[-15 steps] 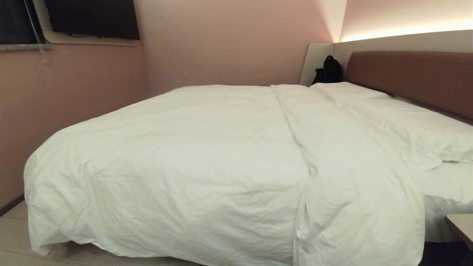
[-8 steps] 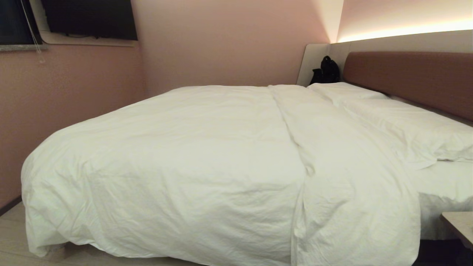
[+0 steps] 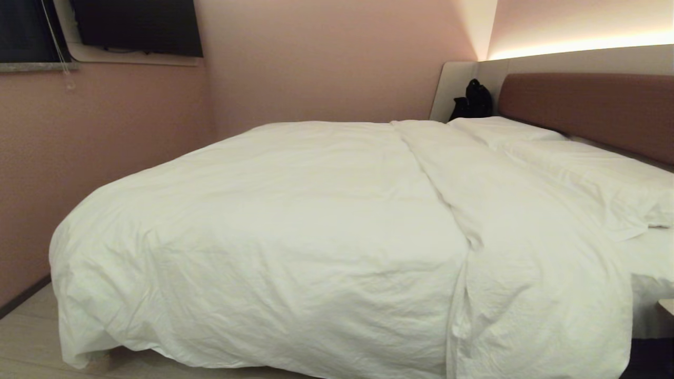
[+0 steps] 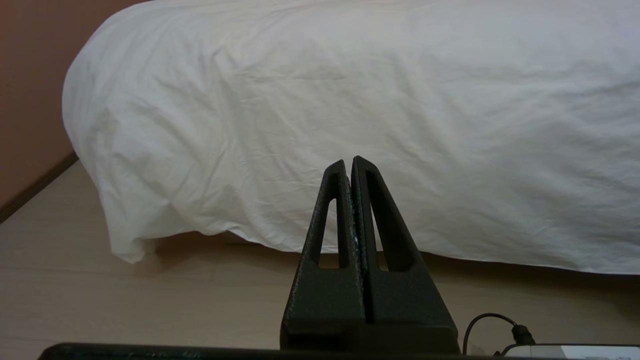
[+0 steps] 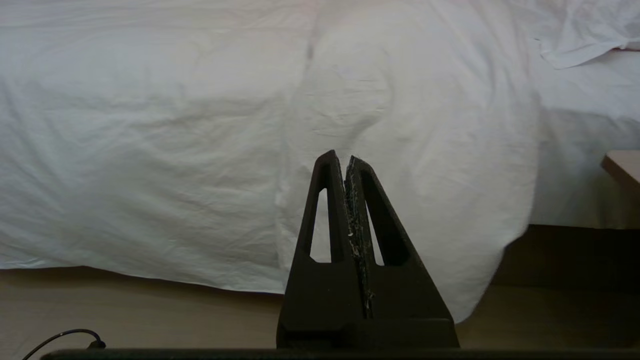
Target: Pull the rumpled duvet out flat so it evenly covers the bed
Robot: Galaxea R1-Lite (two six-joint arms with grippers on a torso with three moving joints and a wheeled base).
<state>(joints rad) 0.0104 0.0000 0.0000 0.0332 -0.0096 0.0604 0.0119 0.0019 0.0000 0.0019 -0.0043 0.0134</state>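
Head view: duvet (image 3: 295, 226) spread over bed (image 3: 590, 105), draped down near side almost to floor (image 3: 26, 342), long raised fold running from far edge to near hem. Bare mattress sheet (image 3: 653, 258) exposed at right below pillows (image 3: 579, 168). Black bag (image 3: 474, 100) in far corner beside headboard. Neither arm visible here.

Left wrist view: left gripper (image 4: 351, 167) clenched, empty, held low, short of duvet's hanging corner.

Right wrist view: right gripper (image 5: 341, 162) clenched, empty, facing fold, apart from cloth. Bedside table (image 5: 622, 167) corner at edge.
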